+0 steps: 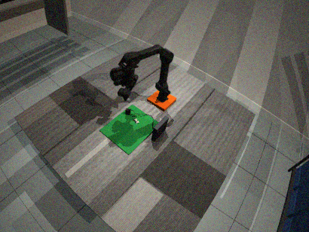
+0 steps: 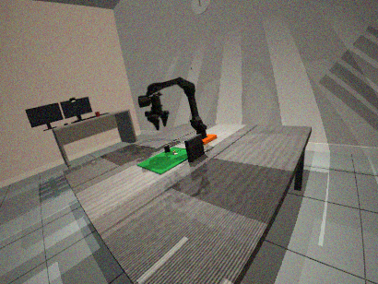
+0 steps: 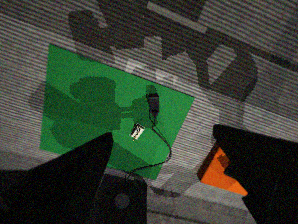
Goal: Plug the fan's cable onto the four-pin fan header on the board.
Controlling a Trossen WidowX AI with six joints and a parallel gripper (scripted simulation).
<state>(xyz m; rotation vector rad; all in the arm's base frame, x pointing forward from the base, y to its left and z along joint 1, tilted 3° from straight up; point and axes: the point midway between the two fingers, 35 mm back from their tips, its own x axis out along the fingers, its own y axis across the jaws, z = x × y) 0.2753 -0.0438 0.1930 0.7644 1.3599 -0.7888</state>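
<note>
The green board [image 1: 130, 145] [image 2: 152, 165] [image 3: 60, 120] lies flat on the table. The small white header [image 1: 136, 120] [image 2: 175, 153] [image 3: 137, 131] shows on it. The black plug [image 1: 128, 111] [image 2: 167, 149] [image 3: 153, 102] is on the board near one corner, a little apart from the white header. Its thin cable [image 3: 170, 150] curves over to the black fan [image 1: 160, 128] [image 2: 194, 147] [image 3: 122, 197], upright at the board's edge. My gripper [image 2: 161, 126] [image 3: 162, 133] is open and empty, high above the board, touching nothing. The header's pins are too small to count.
The orange base plate [image 1: 162, 101] [image 2: 210, 138] [image 3: 220, 172] of the arm is beyond the board, near the fan. A desk [image 2: 92, 126] with two monitors stands farther back. Arm shadows fall across the board and the table.
</note>
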